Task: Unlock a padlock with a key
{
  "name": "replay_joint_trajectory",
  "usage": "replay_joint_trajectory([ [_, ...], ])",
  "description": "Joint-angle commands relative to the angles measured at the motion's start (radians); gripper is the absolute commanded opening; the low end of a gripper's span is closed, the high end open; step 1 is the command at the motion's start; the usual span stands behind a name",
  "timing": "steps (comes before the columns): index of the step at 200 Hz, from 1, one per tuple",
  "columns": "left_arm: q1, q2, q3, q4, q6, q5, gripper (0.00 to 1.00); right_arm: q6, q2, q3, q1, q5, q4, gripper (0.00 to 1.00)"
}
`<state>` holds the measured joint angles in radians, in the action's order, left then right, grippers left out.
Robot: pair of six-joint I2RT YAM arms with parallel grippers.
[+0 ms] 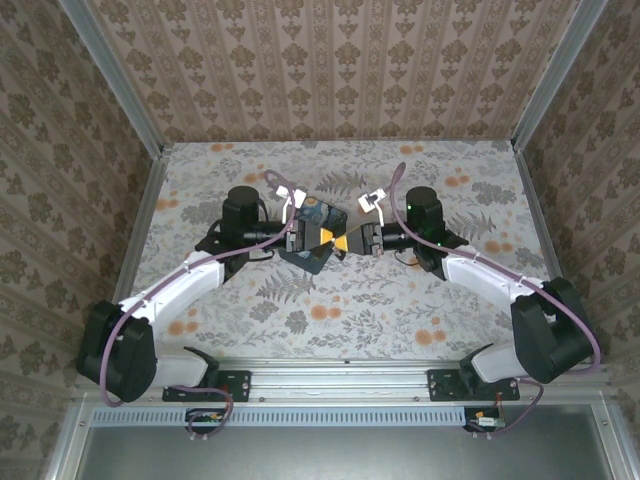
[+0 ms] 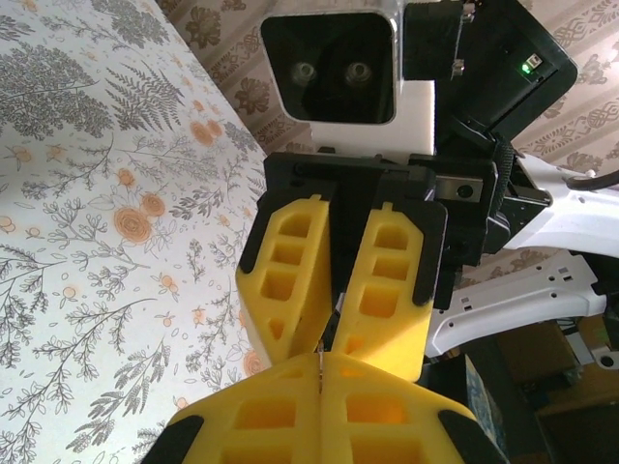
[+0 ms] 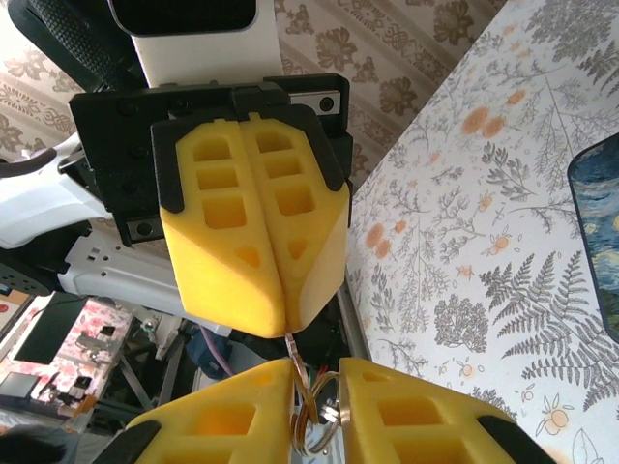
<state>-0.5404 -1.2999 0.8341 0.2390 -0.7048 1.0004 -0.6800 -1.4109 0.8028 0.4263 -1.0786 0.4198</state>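
My two grippers meet tip to tip above the middle of the table. The left gripper is shut, with the thin blade of the key pinched in the seam between its yellow fingers. In the right wrist view the key sticks out of the left gripper and runs down between the right gripper's fingers. The right gripper stands narrow, with the key ring touching both pads. I cannot make out the padlock.
A dark blue painted box lies on the floral table just behind the left gripper. A dark flat piece lies beneath the grippers. Patterned walls close in the back and both sides.
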Motion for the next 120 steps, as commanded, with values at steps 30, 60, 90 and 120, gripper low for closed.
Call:
replay_joint_trajectory([
  [30, 0.005, 0.024, -0.008, 0.041, -0.015, 0.008, 0.00, -0.005, -0.016, -0.007, 0.013, -0.021, 0.049, 0.11],
  [60, 0.008, 0.024, -0.007, 0.035, -0.014, 0.003, 0.00, 0.002, -0.007, -0.015, 0.012, -0.020, 0.052, 0.04],
  [90, 0.018, 0.024, -0.007, 0.019, -0.014, -0.015, 0.02, 0.013, 0.010, -0.031, 0.008, -0.012, 0.051, 0.00],
  [120, 0.041, 0.039, 0.007, -0.084, 0.040, -0.060, 0.50, 0.075, 0.012, -0.042, -0.022, 0.000, -0.045, 0.00],
])
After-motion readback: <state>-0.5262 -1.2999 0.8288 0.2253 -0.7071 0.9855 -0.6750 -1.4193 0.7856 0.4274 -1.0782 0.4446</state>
